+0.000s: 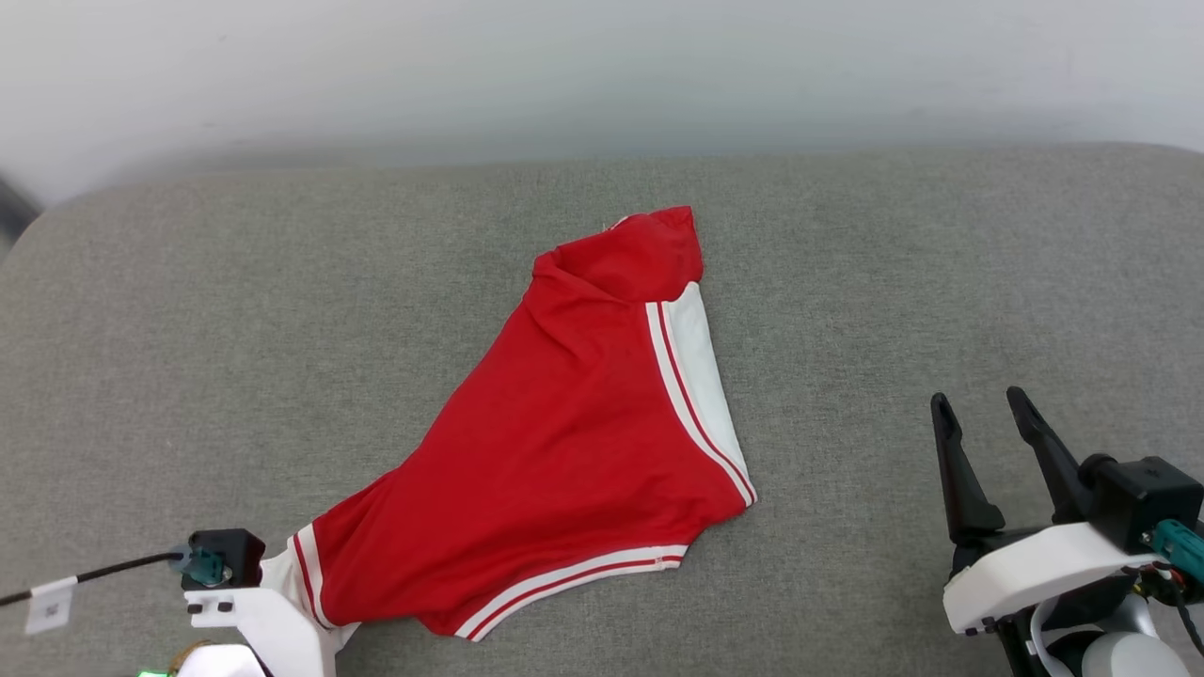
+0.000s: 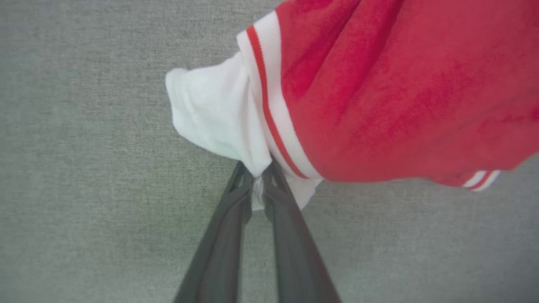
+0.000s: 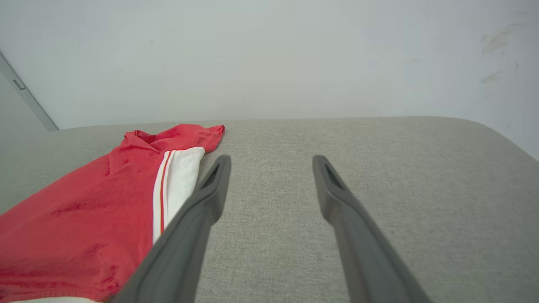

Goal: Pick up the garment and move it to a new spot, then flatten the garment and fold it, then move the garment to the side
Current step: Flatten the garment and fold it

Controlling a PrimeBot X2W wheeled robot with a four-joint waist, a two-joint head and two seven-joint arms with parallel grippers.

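Observation:
The garment [image 1: 564, 414] is a red jersey with white sleeves and striped trim, lying crumpled and drawn out diagonally across the middle of a grey fabric surface. No letters or number are visible on it. My left gripper [image 2: 257, 176] is shut on the edge of its white sleeve [image 2: 214, 113] at the garment's near-left corner, where the cloth bunches between the fingertips. In the head view the left wrist [image 1: 226, 559] sits beside that sleeve. My right gripper [image 1: 983, 404] stands open to the right of the garment, apart from it. The right gripper [image 3: 271, 162] holds nothing, and the garment [image 3: 84, 202] lies to its left.
The grey upholstered surface [image 1: 894, 263] stretches wide on all sides of the garment, with a rounded far edge against a pale wall [image 1: 602, 75]. A thin cable with a white tag [image 1: 52, 602] trails from my left wrist.

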